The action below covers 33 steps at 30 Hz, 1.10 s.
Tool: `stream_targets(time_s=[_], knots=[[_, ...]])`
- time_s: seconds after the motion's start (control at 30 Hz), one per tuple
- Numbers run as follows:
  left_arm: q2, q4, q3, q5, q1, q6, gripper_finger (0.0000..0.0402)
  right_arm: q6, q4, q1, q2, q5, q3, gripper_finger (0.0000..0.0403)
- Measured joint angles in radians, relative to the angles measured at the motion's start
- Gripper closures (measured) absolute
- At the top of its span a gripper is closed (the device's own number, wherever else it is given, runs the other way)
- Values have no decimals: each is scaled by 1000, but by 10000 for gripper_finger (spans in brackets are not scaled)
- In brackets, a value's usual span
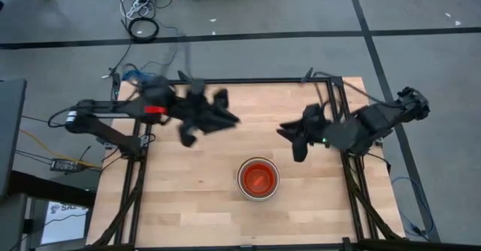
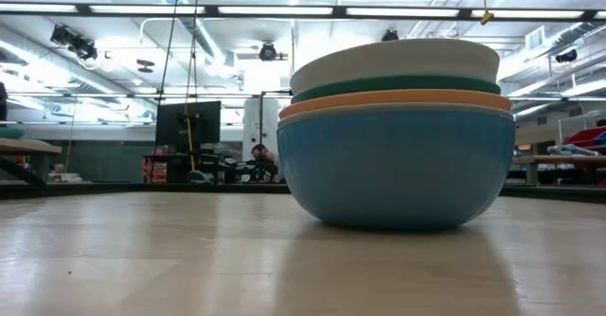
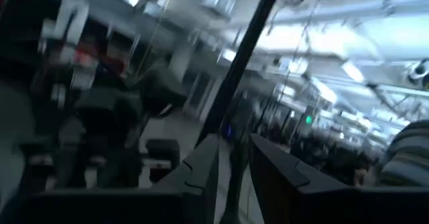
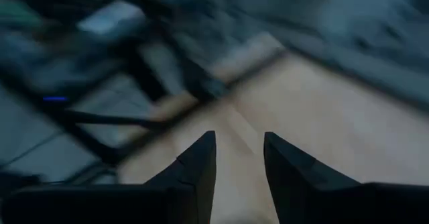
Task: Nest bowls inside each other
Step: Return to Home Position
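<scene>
One stack of nested bowls [image 1: 258, 178] stands on the wooden table, near its front edge and about midway across. The low view shows a blue bowl [image 2: 396, 169] at the bottom resting on the table, then an orange rim [image 2: 393, 101], a teal rim [image 2: 393, 85] and a white bowl [image 2: 393, 62]. From above, the innermost bowl looks red-orange. My left gripper [image 1: 225, 117] [image 3: 233, 138] is open in the air over the table's far left part. My right gripper [image 1: 291, 140] [image 4: 239, 134] is open in the air right of the stack, farther back. Neither holds anything.
Dark frame rails [image 1: 135, 183] run along the table's left and right edges. Bare wood [image 1: 188, 206] lies left of the stack. Cables [image 1: 143, 27] lie on the floor beyond the far edge.
</scene>
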Motion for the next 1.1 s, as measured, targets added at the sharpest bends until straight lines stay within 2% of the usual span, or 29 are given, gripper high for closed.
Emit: stream_targets(time_s=[0.13, 0.2, 0.27, 0.43, 0.53, 0.67, 0.73, 0.83, 1.0, 1.1], knots=[[-68, 64, 0, -2, 0, -4, 311, -446, 400, -97, -52, -267, 0, 289], [-91, 107, 0, -2, 0, -6, 311, -566, 553, -149, -77, -401, 0, 289], [-114, 134, -2, -2, 0, -42, 311, -626, 640, -193, -105, -472, 0, 289], [-199, 156, -2, 15, 16, -52, 312, -652, 623, -252, -203, -474, 0, 289], [-261, 144, -2, 95, 27, -23, 312, -667, 563, -263, -278, -470, 0, 289], [-367, -16, -2, 202, 44, -3, 312, -663, 438, -268, -370, -446, 0, 289], [-422, -130, -2, 182, 45, 0, 312, -636, 361, -268, -405, -399, 0, 289], [-490, -244, -2, 85, 45, 44, 312, -615, 282, -268, -444, -348, 0, 289], [-595, -317, -5, 74, 45, 190, 312, -661, 243, -268, -486, -312, 0, 289], [-661, -315, -38, 75, 45, 205, 312, -685, 241, -268, -509, -312, 0, 289]])
